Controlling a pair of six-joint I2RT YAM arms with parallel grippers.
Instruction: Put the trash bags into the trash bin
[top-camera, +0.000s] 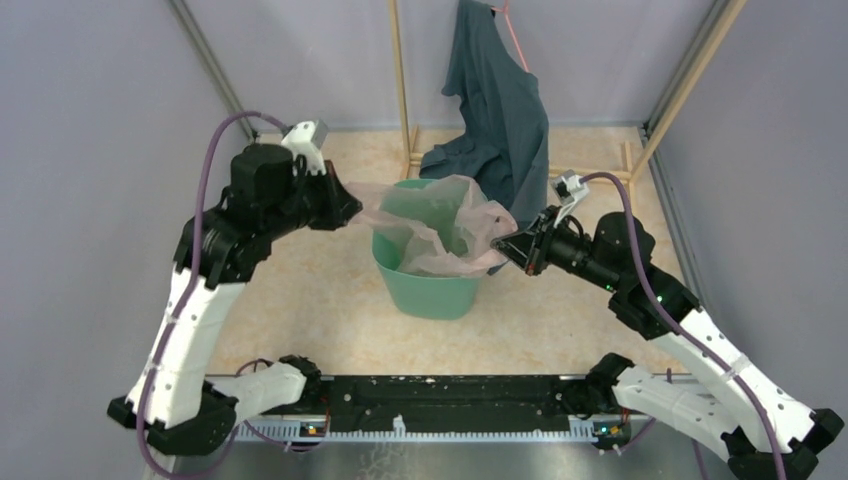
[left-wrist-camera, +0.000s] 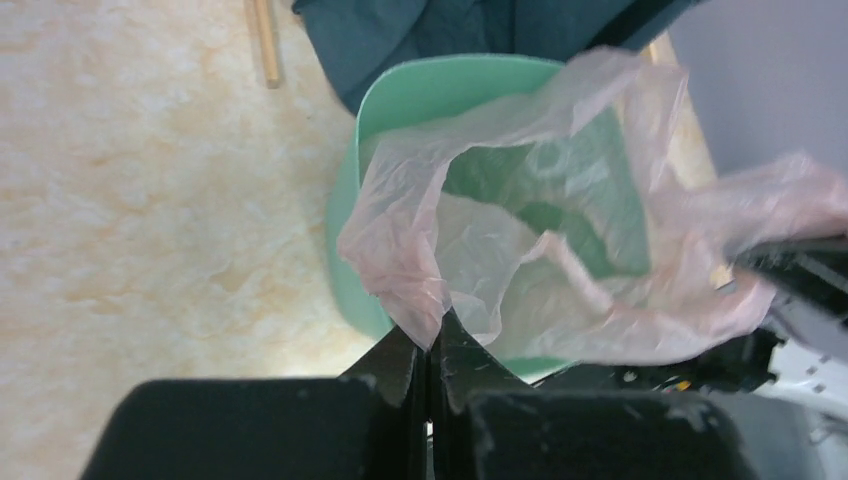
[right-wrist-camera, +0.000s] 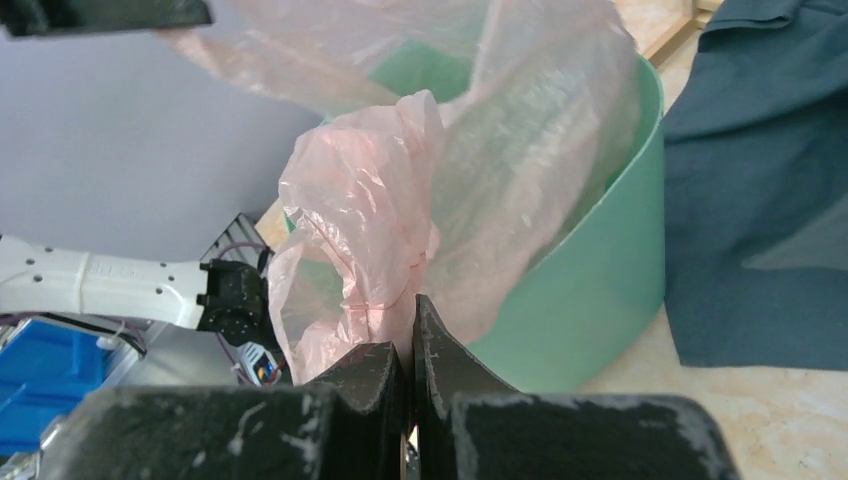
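Pink film: the trash bag (top-camera: 440, 222) is hanging stretched across the mouth of the trash bin (top-camera: 430, 292), its lower part sagging inside.
Long axis: the bag's opening is running left to right, arm to arm.
Left grip: the left fingers (left-wrist-camera: 395, 375) are clamping the film's left edge, just outside the rim.
Right grip: the right fingers (right-wrist-camera: 445, 365) are clamping a bunched fold at the right rim.
Arms: both are reaching forward and bending inward, equally near.
Coming move: probably releasing the left edge first.

Robotics lab cell, grey partition walls (top-camera: 90, 110), wooden frame (top-camera: 401, 80), table-mounted arms (top-camera: 190, 330).
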